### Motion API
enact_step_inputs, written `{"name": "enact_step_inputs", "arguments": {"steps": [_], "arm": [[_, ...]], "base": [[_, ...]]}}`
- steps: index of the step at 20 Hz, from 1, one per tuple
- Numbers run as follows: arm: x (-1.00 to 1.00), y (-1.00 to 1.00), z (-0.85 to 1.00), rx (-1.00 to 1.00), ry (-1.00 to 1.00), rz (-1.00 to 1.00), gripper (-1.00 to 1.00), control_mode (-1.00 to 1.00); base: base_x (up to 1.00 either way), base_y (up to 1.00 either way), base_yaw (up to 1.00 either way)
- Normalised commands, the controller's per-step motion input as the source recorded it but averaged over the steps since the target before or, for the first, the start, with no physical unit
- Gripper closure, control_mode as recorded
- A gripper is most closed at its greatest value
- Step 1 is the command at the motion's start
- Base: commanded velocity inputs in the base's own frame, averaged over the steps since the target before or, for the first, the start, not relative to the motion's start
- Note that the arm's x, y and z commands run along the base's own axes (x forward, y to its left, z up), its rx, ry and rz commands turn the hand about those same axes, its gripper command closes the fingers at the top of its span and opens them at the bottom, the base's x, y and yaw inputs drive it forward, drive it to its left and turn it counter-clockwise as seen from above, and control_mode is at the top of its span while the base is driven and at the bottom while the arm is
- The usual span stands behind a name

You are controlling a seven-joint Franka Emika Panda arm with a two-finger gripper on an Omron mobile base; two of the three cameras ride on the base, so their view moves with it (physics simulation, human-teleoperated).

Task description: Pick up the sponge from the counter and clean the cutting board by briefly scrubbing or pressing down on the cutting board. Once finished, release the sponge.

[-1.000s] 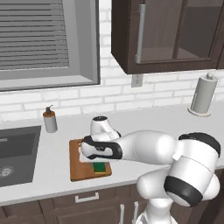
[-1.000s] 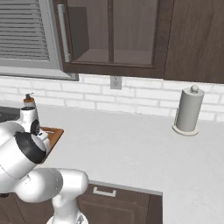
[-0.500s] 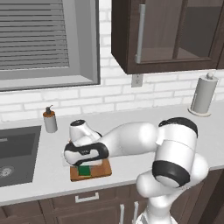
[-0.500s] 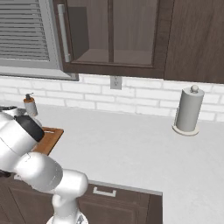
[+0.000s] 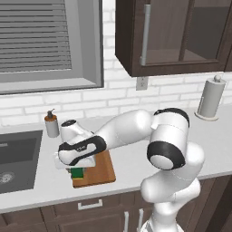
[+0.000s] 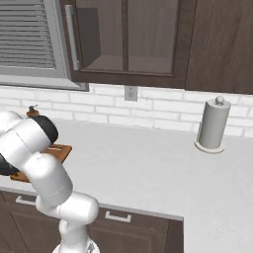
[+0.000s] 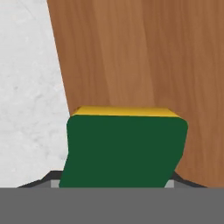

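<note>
Sponge [image 7: 124,146] is clamped in the gripper [image 5: 78,169], green scouring layer facing the hand camera, yellow layer on the far side toward the wood. Jaws closed on it from both sides; dark fingertips [image 7: 38,183] just visible at its lower corners. In the left base view the sponge [image 5: 77,172] sits low over the near-left part of the cutting board [image 5: 99,170], close to the board's left edge. Contact with the wood: cannot tell. Hand view shows the board [image 7: 148,65] under and beyond the sponge, with bare counter [image 7: 28,109] to its left.

Board lies flat on the counter [image 5: 131,165], near the front edge, just right of the sink [image 5: 16,158]. Arm reaches in from the right, wrist covering the board's far-left part. Right base view: one corner of the board [image 6: 60,150] shows past the arm.

Soap dispenser [image 5: 51,124] stands behind the board by the wall. Paper towel roll [image 5: 210,98] upright, far right, well apart.
</note>
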Motion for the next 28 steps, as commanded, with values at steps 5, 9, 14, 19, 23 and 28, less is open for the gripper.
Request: {"name": "enact_step_inputs", "arguments": {"steps": [5, 9, 14, 19, 23, 28], "arm": [[0.00, 0.09, -0.21, 0.00, 0.00, 0.00, 1.00, -1.00], [0.02, 0.06, -0.36, 0.00, 0.00, 0.00, 1.00, -1.00], [0.12, 0.02, -0.31, 0.00, 0.00, 0.00, 1.00, -1.00], [0.02, -0.11, -0.21, 0.00, 0.00, 0.00, 1.00, -1.00], [-0.07, -0.34, -0.13, 0.00, 0.00, 0.00, 1.00, -1.00], [-0.03, -0.35, -0.19, 0.01, -0.04, 0.00, 1.00, -1.00]], "base": [[0.00, 0.00, 0.00], [0.00, 0.00, 0.00], [0.00, 0.00, 0.00], [0.00, 0.00, 0.00], [0.00, 0.00, 0.00], [0.00, 0.00, 0.00]]}}
